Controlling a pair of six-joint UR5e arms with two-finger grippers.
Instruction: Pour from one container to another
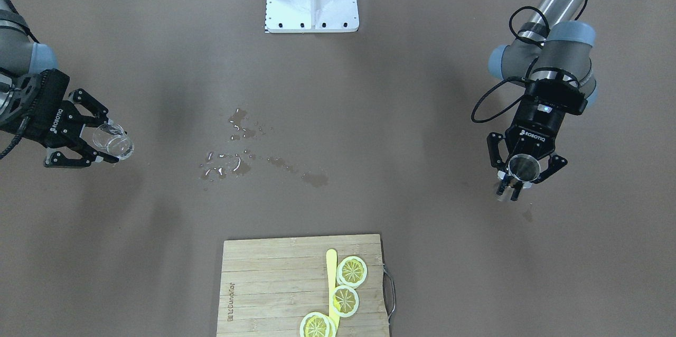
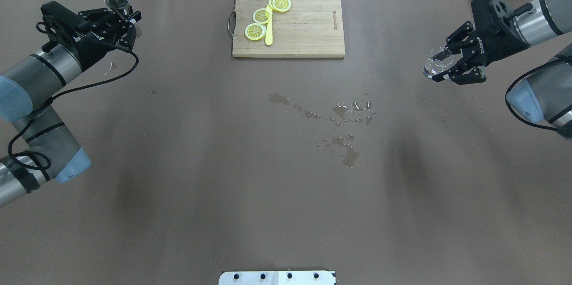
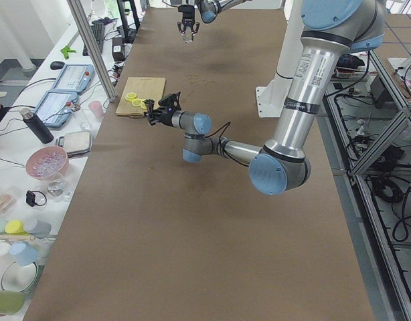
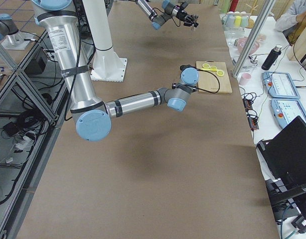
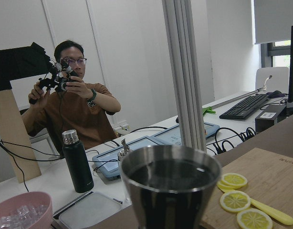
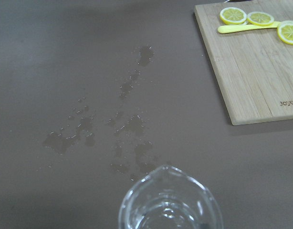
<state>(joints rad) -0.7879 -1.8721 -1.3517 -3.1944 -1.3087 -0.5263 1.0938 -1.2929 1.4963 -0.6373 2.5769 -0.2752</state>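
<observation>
My left gripper (image 1: 520, 178) is shut on a steel cup (image 1: 524, 168), held upright above the table near the far left corner (image 2: 117, 0). The left wrist view shows the steel cup (image 5: 170, 186) close up, its inside dark. My right gripper (image 2: 440, 66) is shut on a small clear glass beaker (image 2: 432, 67) at the table's right side, tilted in the front view (image 1: 115, 141). The beaker's spouted rim (image 6: 168, 200) fills the bottom of the right wrist view. The two containers are far apart.
A patch of spilled liquid (image 2: 344, 119) wets the table's middle. A wooden cutting board (image 2: 308, 26) with lemon slices (image 2: 261, 15) and a yellow knife (image 2: 268, 35) lies at the far edge. An operator (image 5: 75, 100) sits beyond the table by a black bottle (image 5: 76, 160).
</observation>
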